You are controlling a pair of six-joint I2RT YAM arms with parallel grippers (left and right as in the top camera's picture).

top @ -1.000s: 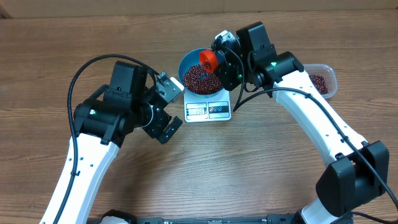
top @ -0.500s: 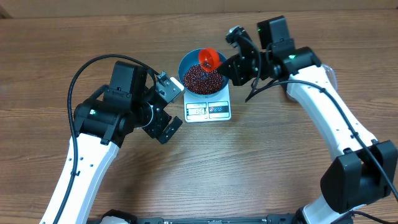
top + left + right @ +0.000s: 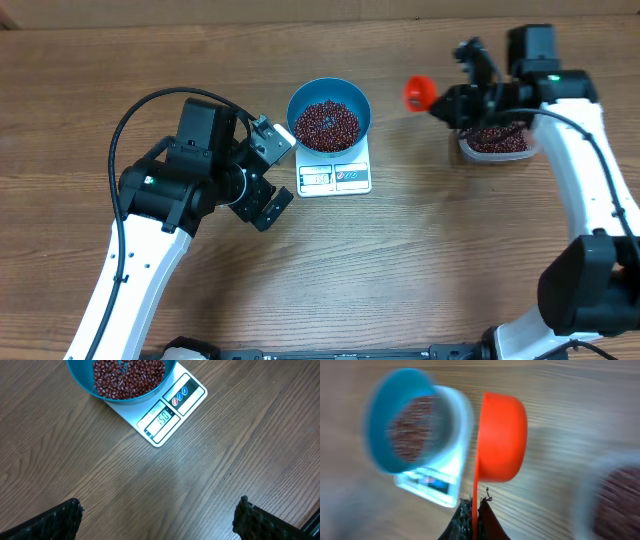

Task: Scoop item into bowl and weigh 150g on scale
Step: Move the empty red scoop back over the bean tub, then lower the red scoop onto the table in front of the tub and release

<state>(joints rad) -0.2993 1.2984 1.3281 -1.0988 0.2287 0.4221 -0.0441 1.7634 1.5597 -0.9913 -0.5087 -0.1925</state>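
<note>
Beans [image 3: 327, 123], small dark red-brown, piled in blue bowl [image 3: 297, 100] on scale [image 3: 335, 178], right gripper [image 3: 447, 101] pinching orange scoop [image 3: 418, 93], left gripper [image 3: 280, 172] wide

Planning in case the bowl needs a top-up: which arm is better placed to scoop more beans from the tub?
Right. The right gripper has its jaws shut on the orange scoop, beside the clear tub of beans. The left gripper hangs open and empty by the scale, far from the tub.
</note>
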